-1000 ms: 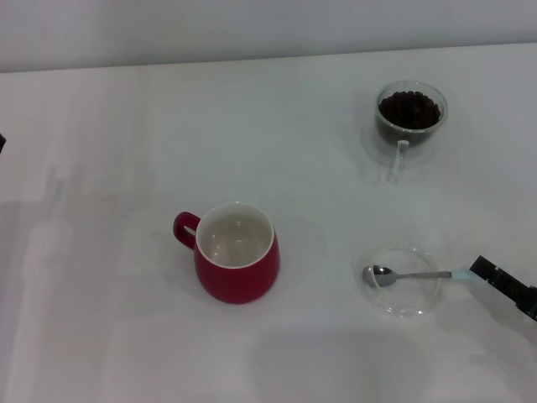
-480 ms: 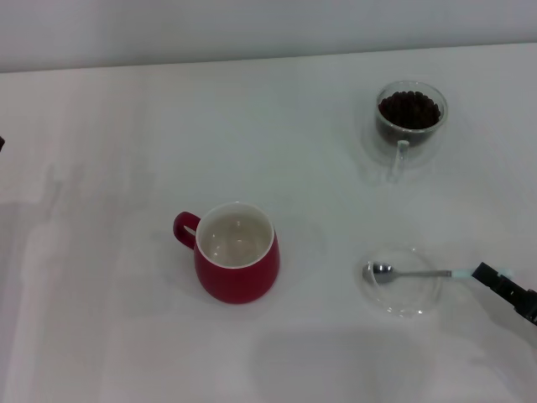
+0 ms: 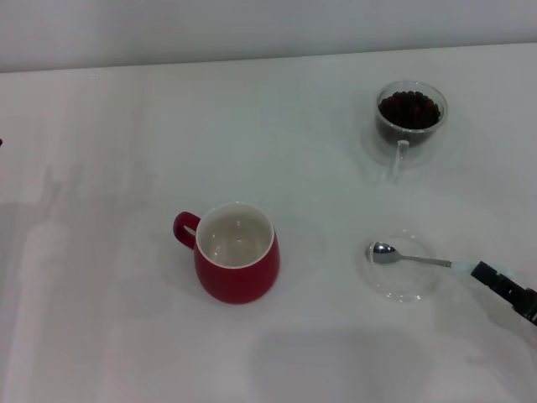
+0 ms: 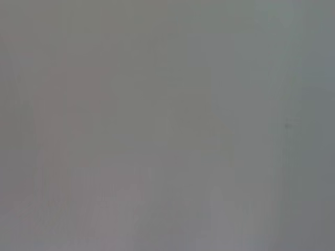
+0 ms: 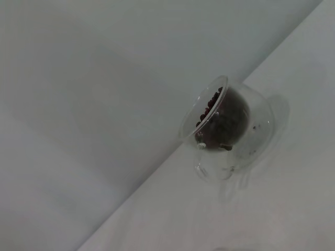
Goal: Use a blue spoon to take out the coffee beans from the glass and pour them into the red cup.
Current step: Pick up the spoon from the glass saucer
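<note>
The red cup (image 3: 237,264) stands upright on the white worktop (image 3: 126,151), its white inside bare and its small loop handle turned to the robot's left. To the right of the cup lies a flat clear glass saucer (image 3: 404,285), and the blue spoon (image 3: 415,259) lies across it, with its shiny bowl over the saucer's side nearest the cup and its pale handle running out past the far rim. The right gripper (image 3: 485,272) is at that handle end, low over the worktop just beyond the saucer; its dark jaws meet the tip of the handle, but whether they have closed on it I cannot tell. Farther back from the cup and to its right stands the glass (image 3: 410,116), upright, its clear handle pointing toward the saucer, holding a heap of coffee beans (image 3: 409,107). The right wrist view shows that glass (image 5: 230,130) with the beans (image 5: 217,117) heaped inside, at the worktop's back edge. The left gripper is out of sight in every view.
</note>
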Controlling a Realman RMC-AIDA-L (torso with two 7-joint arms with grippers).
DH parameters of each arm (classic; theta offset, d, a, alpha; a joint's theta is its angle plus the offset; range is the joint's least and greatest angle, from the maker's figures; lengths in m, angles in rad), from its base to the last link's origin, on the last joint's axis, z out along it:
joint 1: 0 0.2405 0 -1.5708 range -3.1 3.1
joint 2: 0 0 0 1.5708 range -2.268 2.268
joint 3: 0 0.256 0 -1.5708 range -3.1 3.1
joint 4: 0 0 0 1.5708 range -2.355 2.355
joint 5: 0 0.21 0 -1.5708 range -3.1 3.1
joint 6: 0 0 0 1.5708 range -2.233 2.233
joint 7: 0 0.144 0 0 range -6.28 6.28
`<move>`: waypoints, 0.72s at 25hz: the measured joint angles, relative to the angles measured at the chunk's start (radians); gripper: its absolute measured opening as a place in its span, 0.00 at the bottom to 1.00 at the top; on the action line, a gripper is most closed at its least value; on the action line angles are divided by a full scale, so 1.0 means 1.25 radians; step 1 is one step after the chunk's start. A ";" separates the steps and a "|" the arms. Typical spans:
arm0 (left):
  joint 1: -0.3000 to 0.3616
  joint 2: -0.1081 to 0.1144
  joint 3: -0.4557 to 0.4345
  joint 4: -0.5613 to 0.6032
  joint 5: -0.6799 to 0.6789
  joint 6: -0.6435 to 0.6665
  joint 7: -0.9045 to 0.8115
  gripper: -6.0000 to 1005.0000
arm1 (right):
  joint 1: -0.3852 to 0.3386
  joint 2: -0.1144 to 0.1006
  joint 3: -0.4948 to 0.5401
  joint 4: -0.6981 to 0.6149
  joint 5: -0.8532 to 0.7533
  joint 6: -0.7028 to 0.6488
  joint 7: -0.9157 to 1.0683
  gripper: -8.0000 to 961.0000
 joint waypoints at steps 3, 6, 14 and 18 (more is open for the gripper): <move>0.000 0.000 0.000 -0.001 0.000 0.002 0.000 0.88 | 0.000 0.000 -0.001 0.000 0.000 -0.003 0.000 0.18; 0.000 0.000 0.000 -0.001 0.000 0.002 0.000 0.88 | 0.000 -0.002 -0.002 0.000 0.000 -0.007 0.001 0.17; 0.000 0.001 0.000 -0.001 -0.001 0.004 0.000 0.88 | 0.001 -0.012 -0.010 0.000 0.000 -0.038 0.007 0.16; 0.000 0.001 -0.001 -0.001 -0.001 0.004 0.000 0.88 | 0.001 -0.016 -0.016 0.000 0.000 -0.052 0.012 0.16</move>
